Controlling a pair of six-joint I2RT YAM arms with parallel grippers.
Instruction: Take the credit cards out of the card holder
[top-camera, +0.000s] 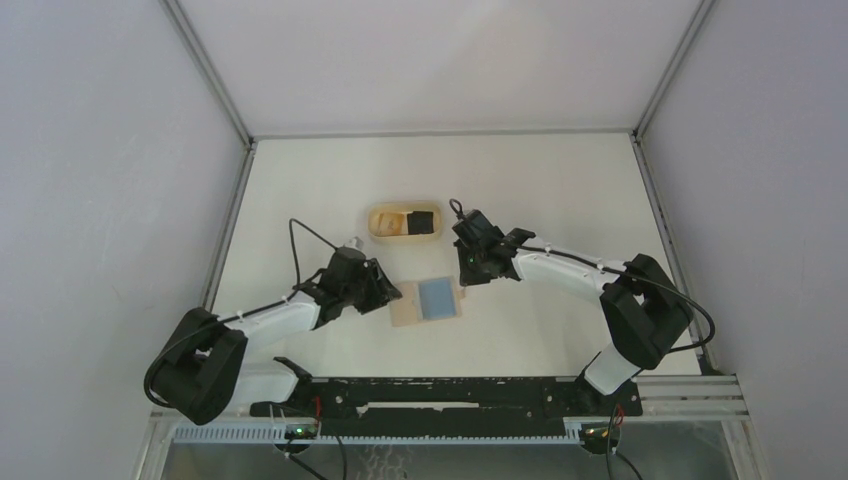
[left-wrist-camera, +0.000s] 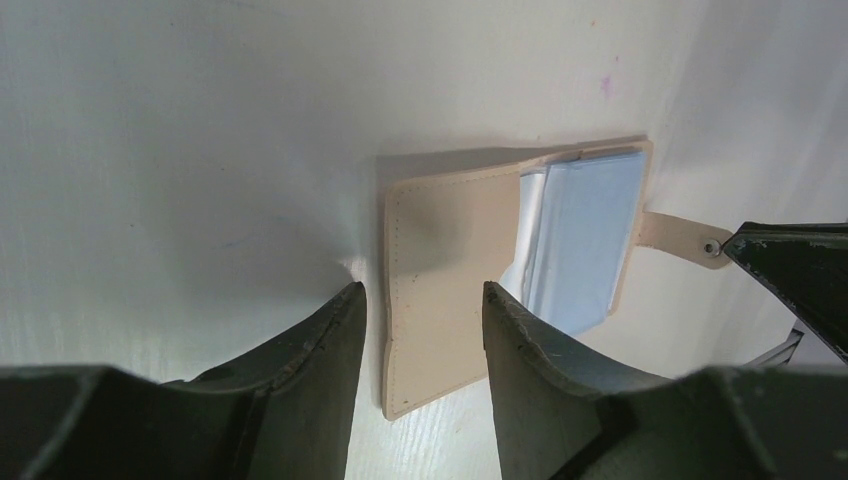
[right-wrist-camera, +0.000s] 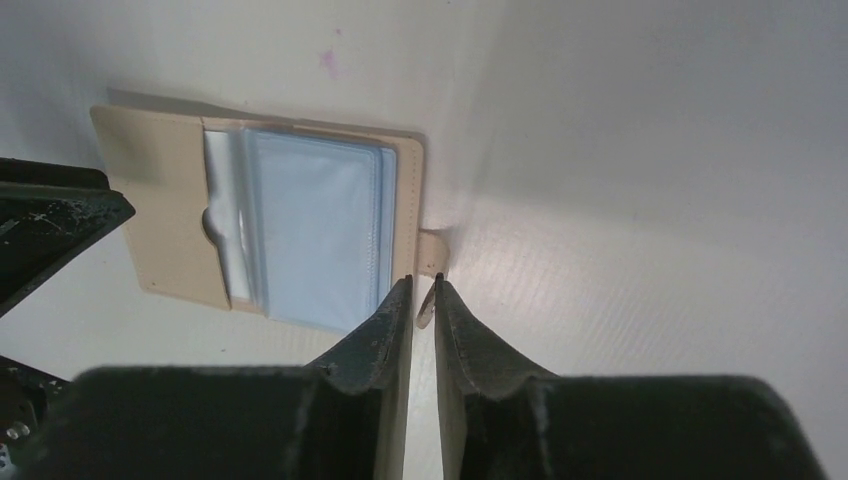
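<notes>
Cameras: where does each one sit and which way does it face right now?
Top external: above and behind the bases, looking down at the table; left arm, right arm, left gripper, right gripper, card holder, wooden tray.
Left wrist: on the left arm, looking down past its own spread fingers at the open card holder.
Right wrist: on the right arm, looking down past its nearly closed fingers at the closure tab.
Shared: all show the card holder; each wrist view catches the other gripper.

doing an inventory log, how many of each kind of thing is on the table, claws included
card holder: 1
wooden tray: 1
cards in the tray: 2, tan card and black card
claws: 2, left claw and right claw
total: 6
</notes>
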